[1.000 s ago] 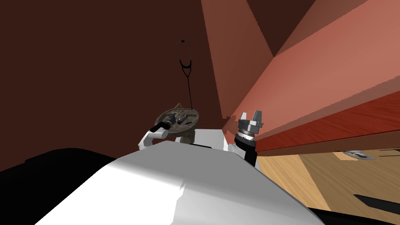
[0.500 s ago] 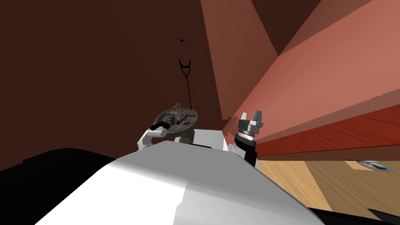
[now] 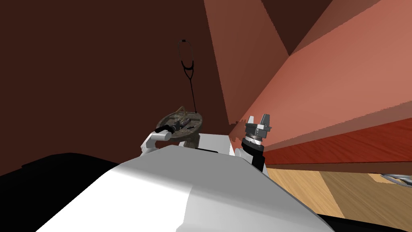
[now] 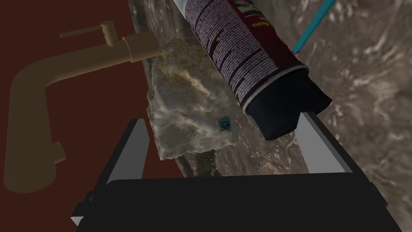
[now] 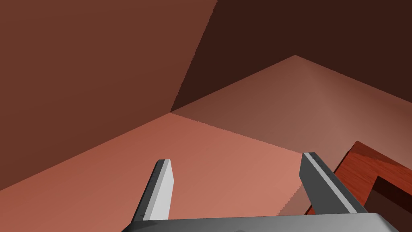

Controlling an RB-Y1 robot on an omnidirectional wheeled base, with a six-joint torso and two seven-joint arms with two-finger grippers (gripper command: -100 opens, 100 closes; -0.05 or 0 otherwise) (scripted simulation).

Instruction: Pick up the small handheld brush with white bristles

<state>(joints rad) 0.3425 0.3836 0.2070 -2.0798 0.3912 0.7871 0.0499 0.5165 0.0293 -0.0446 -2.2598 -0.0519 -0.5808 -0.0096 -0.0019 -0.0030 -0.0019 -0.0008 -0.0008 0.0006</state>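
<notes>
The whole body is shifted slightly; the left gripper (image 4: 221, 119) is kept above the mottled basin (image 4: 374, 100), jaws apart around a pale rough block (image 4: 189, 108). A teal handle (image 4: 312, 26), perhaps the brush's, is seen beyond them, ungrasped. The right gripper (image 5: 237, 159) is held with jaws apart.

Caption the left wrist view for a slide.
Open left gripper at a mottled basin, facing a pale rough lump and a black-capped printed can.

Dark brown wall (image 3: 80, 60), salmon wall (image 3: 342, 72), red wood trim (image 3: 346, 141), light wood floor (image 3: 297, 189)
</notes>
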